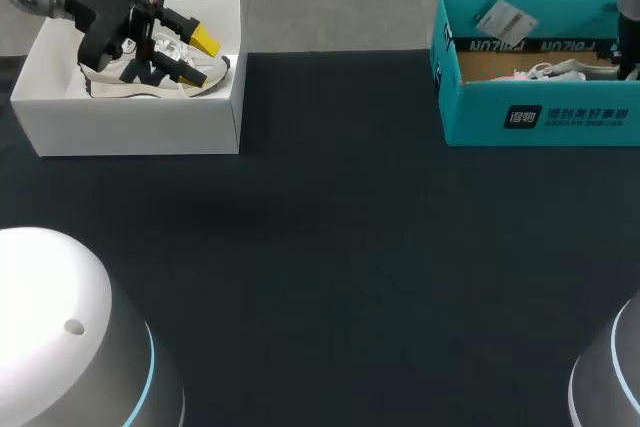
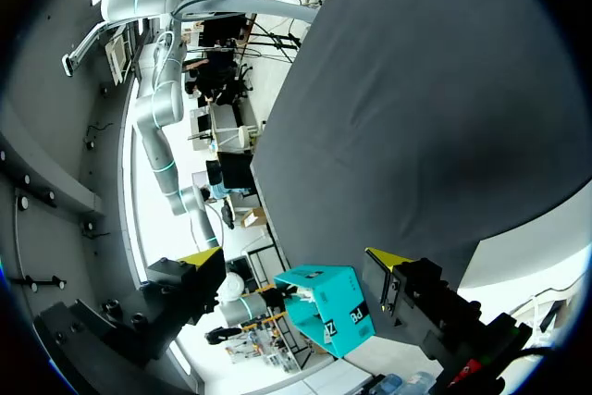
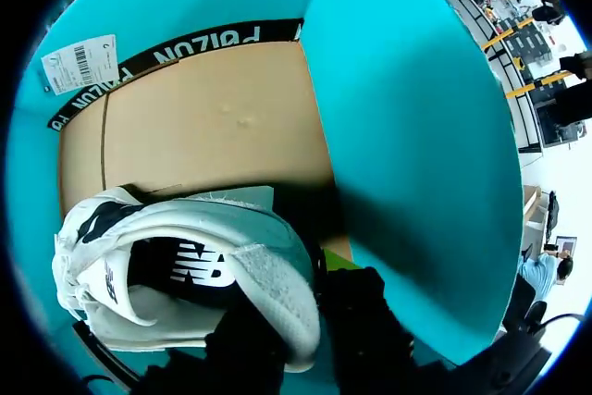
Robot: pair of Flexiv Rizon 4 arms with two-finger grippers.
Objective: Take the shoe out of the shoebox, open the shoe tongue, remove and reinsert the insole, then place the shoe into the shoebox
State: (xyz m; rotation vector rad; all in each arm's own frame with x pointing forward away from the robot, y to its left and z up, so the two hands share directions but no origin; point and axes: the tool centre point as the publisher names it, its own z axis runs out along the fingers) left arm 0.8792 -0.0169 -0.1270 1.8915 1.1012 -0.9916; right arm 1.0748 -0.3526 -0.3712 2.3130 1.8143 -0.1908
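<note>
Teal cardboard walls close round our right gripper [image 3: 296, 298], which sits deep in the teal box [image 1: 540, 112] at the far right of the table [image 1: 330, 247]. Its fingers pinch the padded rim of the shoe [image 3: 185, 256]. The shoe lies on the brown floor of the box, with one wall rising just beside the fingers and more floor showing ahead. Our left gripper [image 2: 294, 258] hangs with fingers spread wide apart over the second shoe [image 1: 105, 74] in the white box [image 1: 140, 127] at the far left. A broad stretch of dark tabletop runs between the two boxes and across the whole near side.
</note>
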